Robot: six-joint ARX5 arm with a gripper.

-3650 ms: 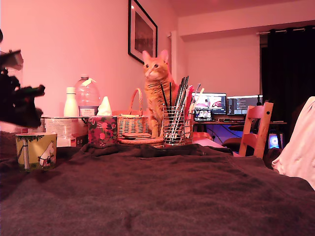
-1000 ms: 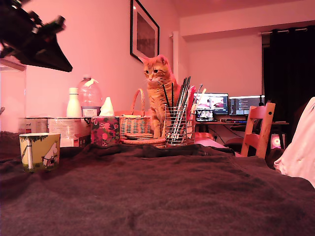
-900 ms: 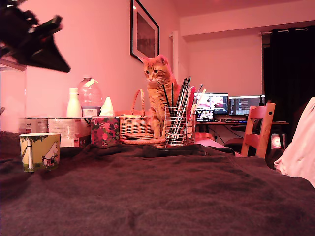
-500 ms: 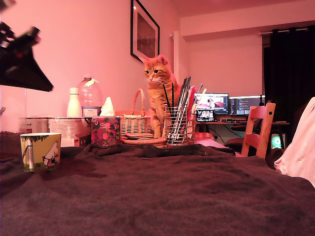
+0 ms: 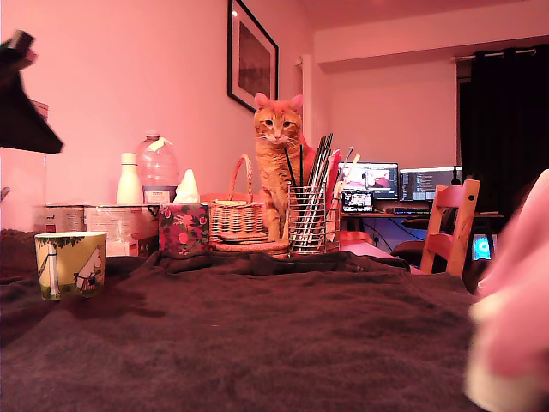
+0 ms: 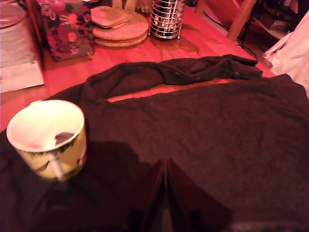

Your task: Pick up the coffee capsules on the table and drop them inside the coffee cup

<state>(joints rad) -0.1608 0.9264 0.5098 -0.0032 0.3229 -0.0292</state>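
Observation:
The yellow-green coffee cup (image 5: pixel 70 263) stands on the dark brown blanket (image 5: pixel 283 335) at the exterior view's left. My arm (image 5: pixel 19 116) hangs above it, mostly cut off by the frame edge. In the wrist view the cup (image 6: pixel 46 138) sits off to one side of my gripper (image 6: pixel 165 166), whose two dark fingers meet with nothing between them. Inside the cup lies a dark grey shape (image 6: pixel 63 138) that looks like the dark capsule. The cream-white capsule cannot be told apart from the pale inside. No capsule shows on the blanket (image 6: pixel 217 135).
Behind the blanket stand a floral box (image 5: pixel 181 228), a wicker basket (image 5: pixel 233 218), a wire-mesh pen holder (image 5: pixel 307 219) and an orange cat (image 5: pixel 278 154). Bottles (image 5: pixel 153 170) and boxes stand at the back left. A blurred pale pink shape (image 5: pixel 513 326) fills the lower right corner.
My arm has risen and is almost out of the exterior view. The cat has turned its head toward the camera. The pale shape at the right has grown larger and blurred.

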